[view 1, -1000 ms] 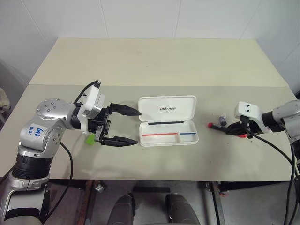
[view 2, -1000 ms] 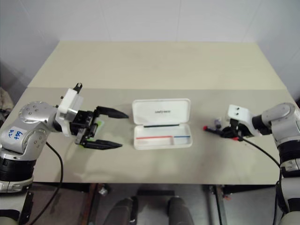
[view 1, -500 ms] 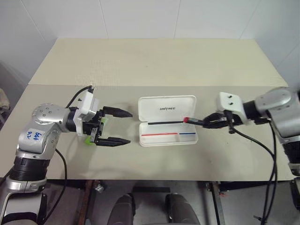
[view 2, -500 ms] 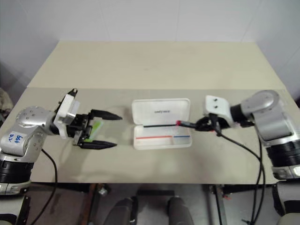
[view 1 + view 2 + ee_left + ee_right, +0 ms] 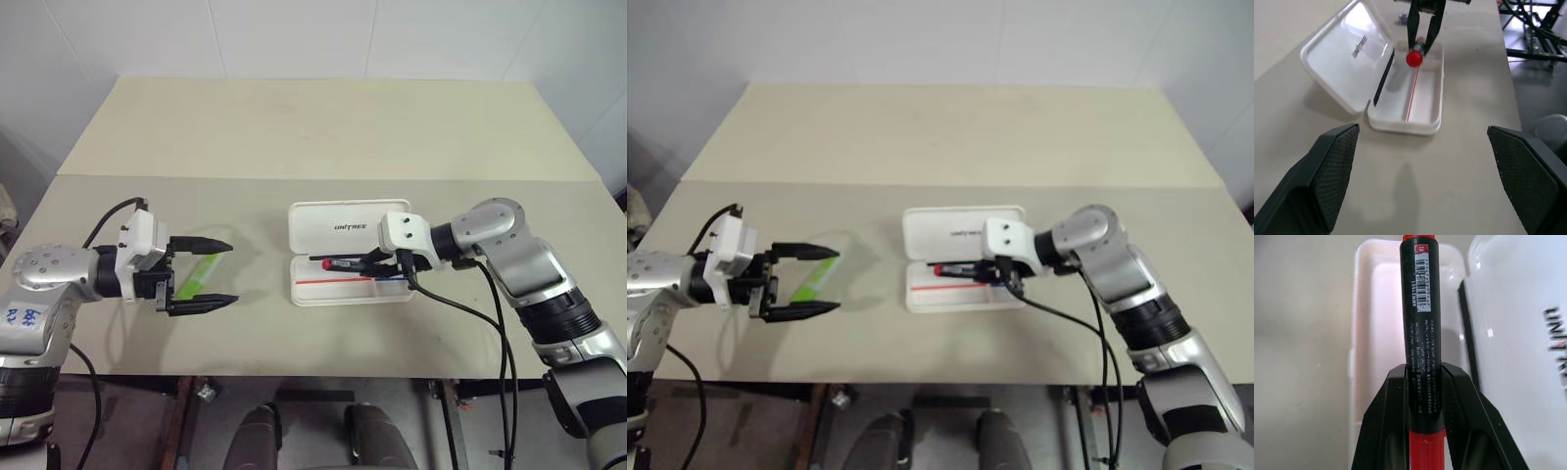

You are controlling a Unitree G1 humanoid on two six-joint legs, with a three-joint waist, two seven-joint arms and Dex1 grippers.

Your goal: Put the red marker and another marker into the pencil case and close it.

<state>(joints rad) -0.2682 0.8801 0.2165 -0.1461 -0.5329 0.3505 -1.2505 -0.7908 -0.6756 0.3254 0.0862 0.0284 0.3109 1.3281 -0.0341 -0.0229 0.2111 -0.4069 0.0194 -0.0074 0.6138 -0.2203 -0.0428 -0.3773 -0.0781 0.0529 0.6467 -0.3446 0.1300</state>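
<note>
Right end effector point(image 5: 377, 262) clamps red marker point(image 5: 1421, 323), black barcoded barrel, over open white pencil case point(image 5: 345, 290).

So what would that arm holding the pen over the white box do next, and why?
Probably lower and let go. The right pincer is shut on the slim red-and-black marker, which hangs lengthwise above the tray of the open flat white plastic pencil case. Whether it touches the tray is unclear, so a small drop before opening seems safest.
</note>
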